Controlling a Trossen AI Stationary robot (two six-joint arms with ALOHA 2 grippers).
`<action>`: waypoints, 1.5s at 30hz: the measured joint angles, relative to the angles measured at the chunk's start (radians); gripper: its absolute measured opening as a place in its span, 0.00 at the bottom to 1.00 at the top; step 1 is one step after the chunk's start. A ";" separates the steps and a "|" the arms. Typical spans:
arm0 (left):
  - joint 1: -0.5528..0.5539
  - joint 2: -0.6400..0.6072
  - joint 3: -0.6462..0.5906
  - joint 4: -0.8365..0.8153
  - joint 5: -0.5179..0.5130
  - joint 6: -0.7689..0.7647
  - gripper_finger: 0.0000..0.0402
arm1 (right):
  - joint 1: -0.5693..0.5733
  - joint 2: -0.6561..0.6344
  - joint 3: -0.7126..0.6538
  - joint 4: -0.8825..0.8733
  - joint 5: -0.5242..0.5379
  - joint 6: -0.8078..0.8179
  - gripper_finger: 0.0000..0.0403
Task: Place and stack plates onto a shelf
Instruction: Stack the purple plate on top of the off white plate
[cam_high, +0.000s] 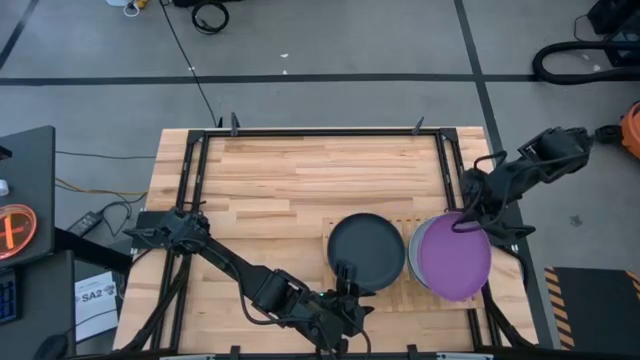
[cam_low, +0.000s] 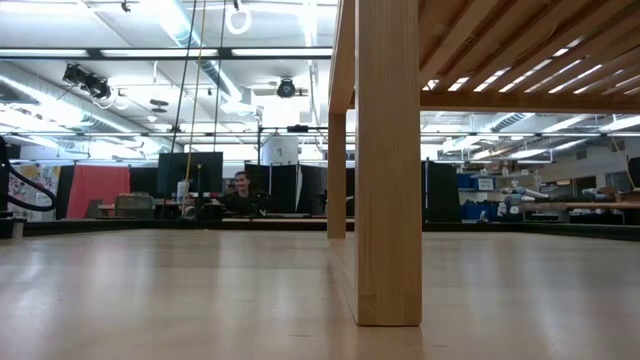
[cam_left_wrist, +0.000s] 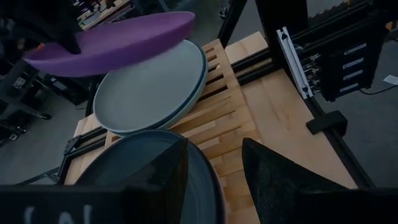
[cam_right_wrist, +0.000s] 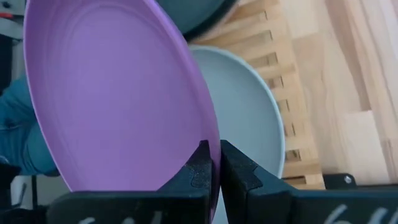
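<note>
Here, near the table's (cam_high: 260, 170) front right corner, the right claw (cam_right_wrist: 211, 163) pinches a purple plate (cam_high: 455, 255) above the grey plate (cam_left_wrist: 149, 87) on the shelf (cam_left_wrist: 217, 112), while the left claw (cam_high: 343, 290) is released beside the dark plate (cam_high: 365, 250).

My right arm reaches in from the far right corner, wrist bent down, its gripper (cam_right_wrist: 211, 163) pinched tight on the purple plate's (cam_right_wrist: 112, 93) rim. My left arm stretches along the near edge (elbow low), its gripper (cam_high: 345, 272) partly open, fingers (cam_left_wrist: 273, 180) straddling the dark plate's (cam_high: 366, 250) near rim.
</note>
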 joint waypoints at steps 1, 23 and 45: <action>0.000 0.000 0.000 0.000 0.000 0.000 0.39 | 0.000 -0.009 -0.019 0.001 -0.002 0.000 0.05; 0.001 0.001 0.000 0.000 0.000 0.000 0.39 | 0.000 -0.100 -0.194 0.001 0.004 0.011 0.09; 0.002 0.001 0.000 0.000 0.000 0.006 0.39 | 0.000 -0.099 -0.194 0.001 -0.031 0.028 0.12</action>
